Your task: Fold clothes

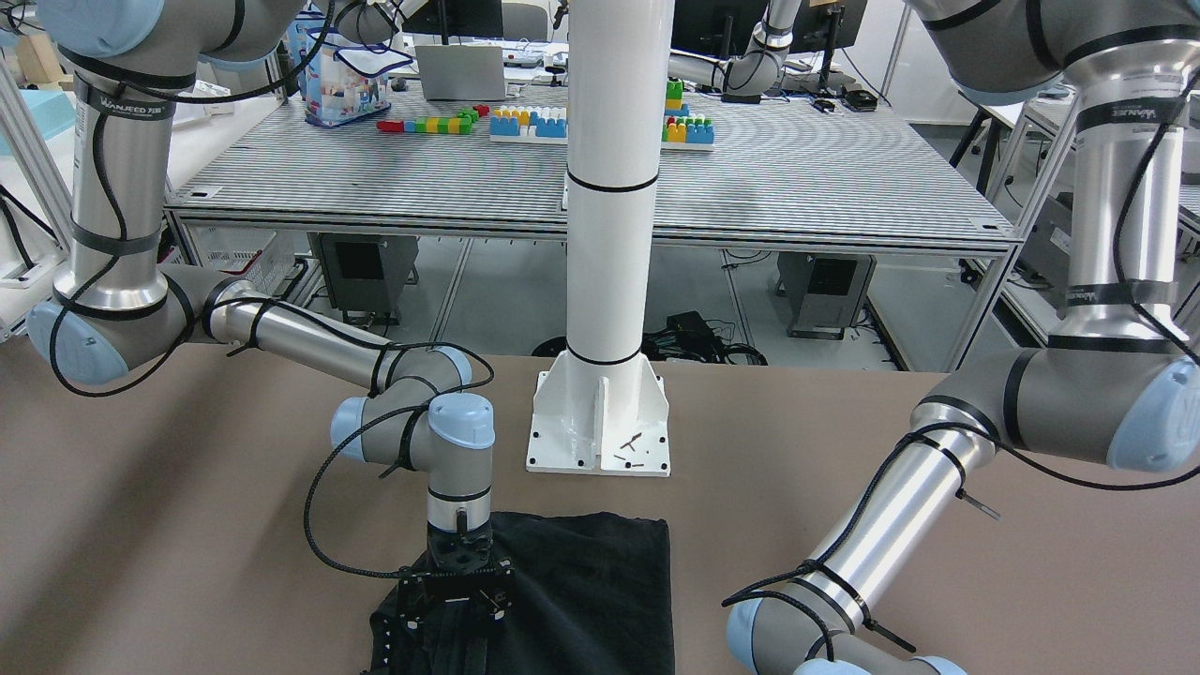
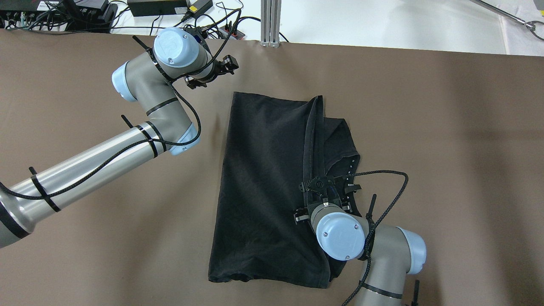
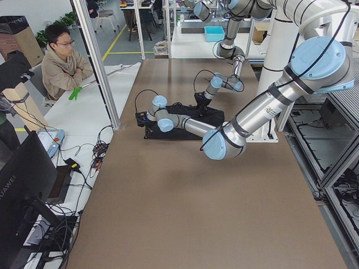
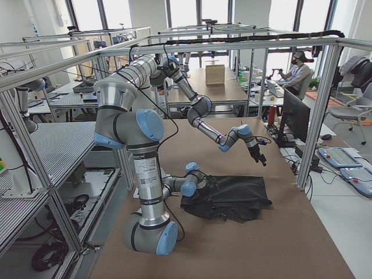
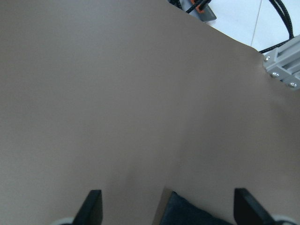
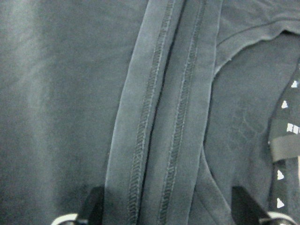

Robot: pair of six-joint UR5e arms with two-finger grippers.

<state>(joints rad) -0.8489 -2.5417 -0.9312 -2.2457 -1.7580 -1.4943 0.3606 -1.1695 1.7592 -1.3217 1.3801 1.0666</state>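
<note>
The black cloth (image 2: 263, 178) lies on the brown table, its right part folded over so a double-stitched hem (image 6: 159, 117) runs along its length. A garment part with small white marks (image 2: 344, 148) shows past that hem. My right gripper (image 2: 325, 189) hangs open just above the hem, a finger on each side of it in the right wrist view (image 6: 168, 206). My left gripper (image 2: 225, 68) is open and empty beyond the cloth's far left corner. Only that corner (image 5: 187, 213) shows in the left wrist view, low between the fingers.
The white pole's base plate (image 1: 600, 422) stands on the table at the robot's side of the cloth. An aluminium post (image 2: 270, 21) and cables sit at the table's far edge. A seated operator (image 3: 64, 61) is beyond that edge.
</note>
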